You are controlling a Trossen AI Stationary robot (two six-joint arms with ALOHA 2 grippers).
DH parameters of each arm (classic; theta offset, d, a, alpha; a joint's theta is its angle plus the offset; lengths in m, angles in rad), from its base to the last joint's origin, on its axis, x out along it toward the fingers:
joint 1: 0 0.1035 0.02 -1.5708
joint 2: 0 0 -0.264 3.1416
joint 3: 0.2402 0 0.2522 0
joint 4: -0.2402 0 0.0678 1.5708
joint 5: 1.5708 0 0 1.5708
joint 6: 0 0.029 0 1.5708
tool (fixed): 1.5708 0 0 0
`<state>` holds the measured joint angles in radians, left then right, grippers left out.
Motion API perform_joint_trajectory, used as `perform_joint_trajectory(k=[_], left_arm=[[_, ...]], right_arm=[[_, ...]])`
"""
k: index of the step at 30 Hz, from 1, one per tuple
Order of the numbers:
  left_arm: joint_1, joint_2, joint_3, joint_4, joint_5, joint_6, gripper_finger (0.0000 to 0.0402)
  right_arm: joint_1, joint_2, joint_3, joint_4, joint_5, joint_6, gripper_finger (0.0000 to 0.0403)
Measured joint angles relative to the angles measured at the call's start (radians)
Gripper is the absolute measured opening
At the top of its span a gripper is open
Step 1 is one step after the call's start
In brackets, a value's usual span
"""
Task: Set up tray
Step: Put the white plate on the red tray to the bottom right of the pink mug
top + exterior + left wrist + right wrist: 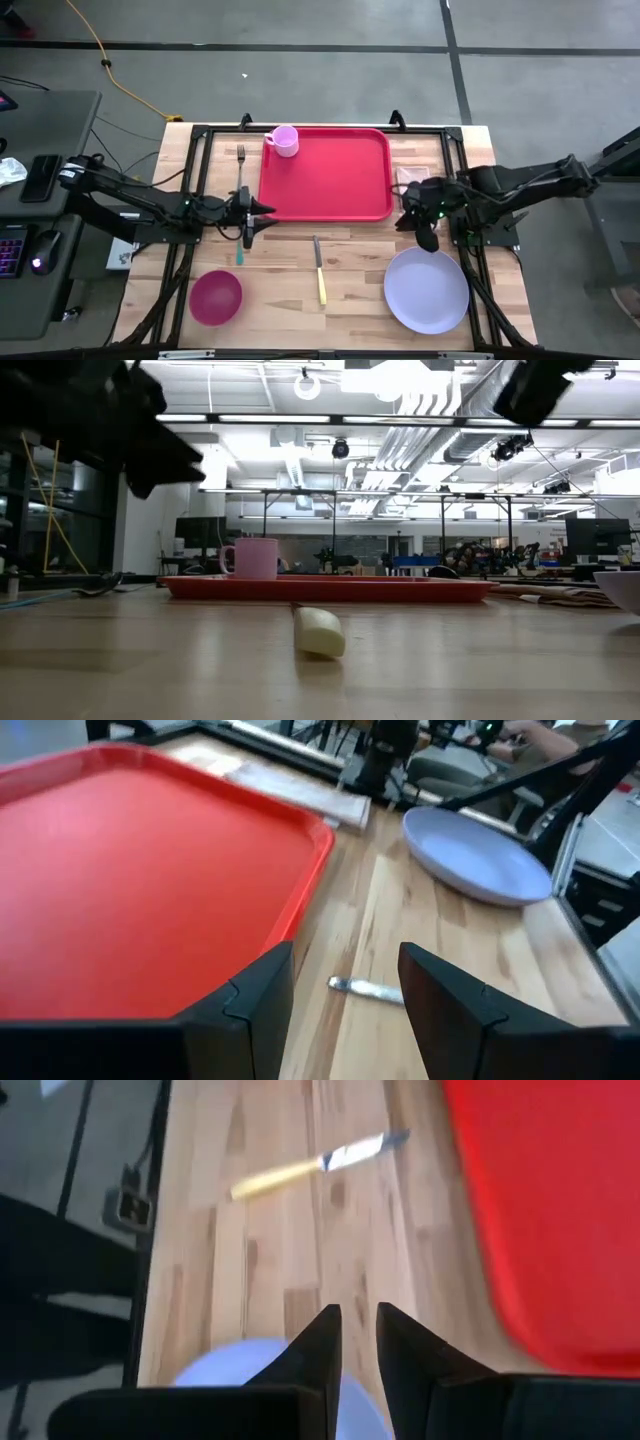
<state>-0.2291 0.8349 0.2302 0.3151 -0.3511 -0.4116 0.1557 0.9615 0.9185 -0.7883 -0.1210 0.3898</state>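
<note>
While only the pink mug (284,140) stands on the tray (330,175), plate (427,291), bowl (216,297), knife (319,271) and fork (241,168) remain outside; left gripper (262,210) is released, right gripper (428,241) nearly closed, empty.

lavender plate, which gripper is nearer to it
Right. The right gripper hangs at the lavender plate's far rim, while the left gripper is across the table beside the red tray's front left corner.

Overhead, table-level and two wrist views, all sharing the tray (325,172).
</note>
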Motion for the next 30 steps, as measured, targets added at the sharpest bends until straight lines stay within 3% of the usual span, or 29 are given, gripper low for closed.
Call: perform_joint_trajectory(k=[6, 12, 23, 30], left_arm=[[0.030, -0.004, -0.113, 0.131, 0.016, -0.041, 0.0211], [0.169, -0.015, -0.214, 0.363, 0.203, -0.003, 0.0211], [0.525, -0.055, -0.210, 0.345, 0.676, 0.065, 0.0211], [0.524, -0.145, -0.210, 0.296, 0.727, 0.075, 0.0211]], right_arm=[[0.015, 0.000, -0.076, 0.005, -0.001, 0.075, 0.0035], [0.015, 0.000, -0.080, 0.055, -0.001, 0.089, 0.0036], [0.015, 0.000, -0.080, 0.091, 0.027, 0.189, 0.0031], [0.015, 0.000, -0.080, 0.135, 0.084, 0.213, 0.0029]])
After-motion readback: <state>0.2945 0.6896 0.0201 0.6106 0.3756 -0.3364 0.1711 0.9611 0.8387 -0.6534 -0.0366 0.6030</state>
